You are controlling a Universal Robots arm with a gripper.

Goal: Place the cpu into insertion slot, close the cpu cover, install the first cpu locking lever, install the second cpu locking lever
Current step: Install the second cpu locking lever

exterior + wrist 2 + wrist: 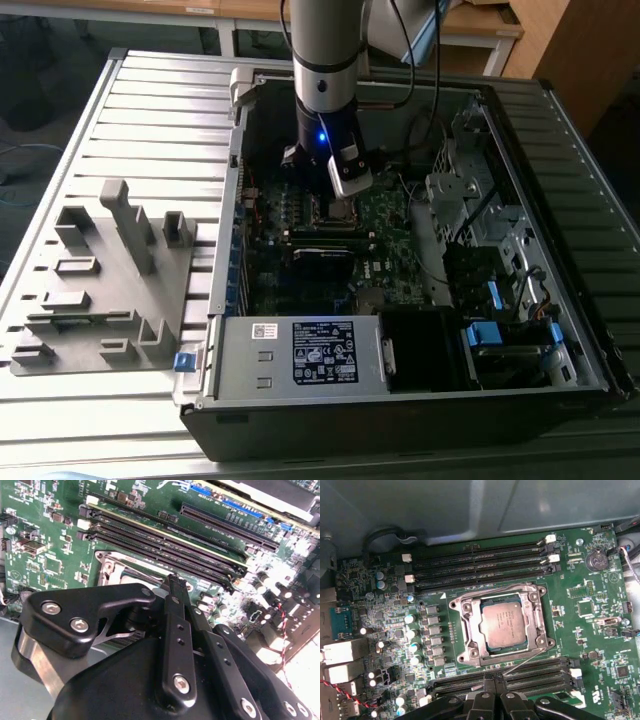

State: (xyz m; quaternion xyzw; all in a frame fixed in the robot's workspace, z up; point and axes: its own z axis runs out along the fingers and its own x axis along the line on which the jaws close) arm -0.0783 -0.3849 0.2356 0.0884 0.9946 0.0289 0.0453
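The first wrist view shows the insertion slot [112, 565] — cpu seated there.

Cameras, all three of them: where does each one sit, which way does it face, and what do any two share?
Exterior view: off the arm, above the open computer case, looking down; the arm reaches in, its end effector over the motherboard.
First wrist view: on the arm, facing down at the insertion slot with the cpu seated and the cpu cover down; end effector at the edge.
Second wrist view: on the arm, slanting across the end effector toward the memory slots.
Both wrist views share the memory slots.
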